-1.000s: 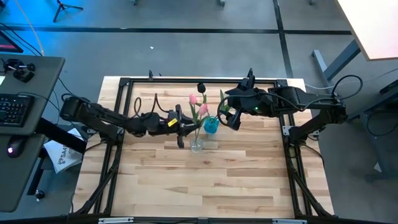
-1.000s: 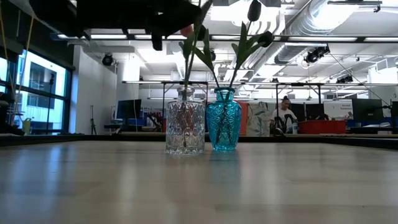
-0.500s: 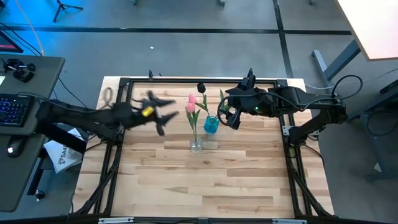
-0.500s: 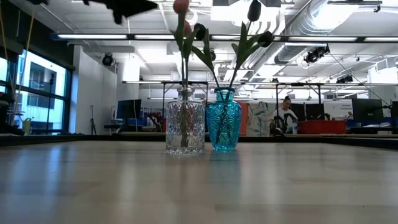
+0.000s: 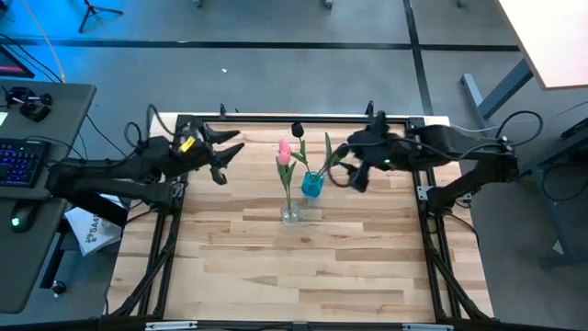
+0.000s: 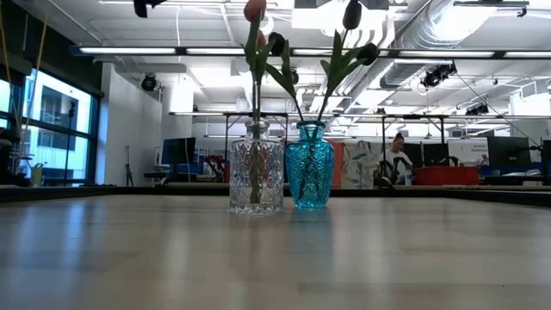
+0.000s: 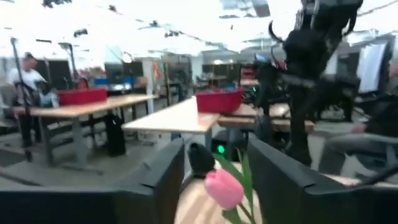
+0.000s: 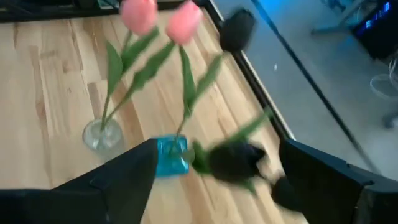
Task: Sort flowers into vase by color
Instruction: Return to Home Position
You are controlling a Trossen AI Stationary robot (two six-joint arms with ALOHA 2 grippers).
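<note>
Landmark for all placings: transparent vase [image 5: 290,215], upright near the middle of the table

1. Table [image 5: 303,276]: pale wood slats in a dark frame, carrying both vases.
2. Left arm [image 5: 119,170]: well apart from the transparent vase, on its own side and towards the table's far edge. A second ago it reached right over this vase; it has since swung clear.
3. Right arm [image 5: 450,147]: on the opposite side of the transparent vase, beyond the blue one. It has drawn back slightly in the last second.
4. Left gripper [image 5: 226,154]: fingers spread wide and carrying nothing, with a pink head showing through the gap in its wrist view.
5. Right gripper [image 5: 355,171]: fingers likewise spread and empty, nearer the transparent vase than the left one.
6. Blue vase [image 5: 312,185]: upright, just beside the transparent vase on the right-arm side and a little farther back.
7. Pink tulips [image 5: 284,153]: two, stems down in the transparent vase, heads leaning towards the far edge.
8. Dark tulips [image 6: 351,15]: three, stems in the blue vase.

Status: all five flowers stand sorted by colour. Judged complete, save for both arms retiring to rest
</note>
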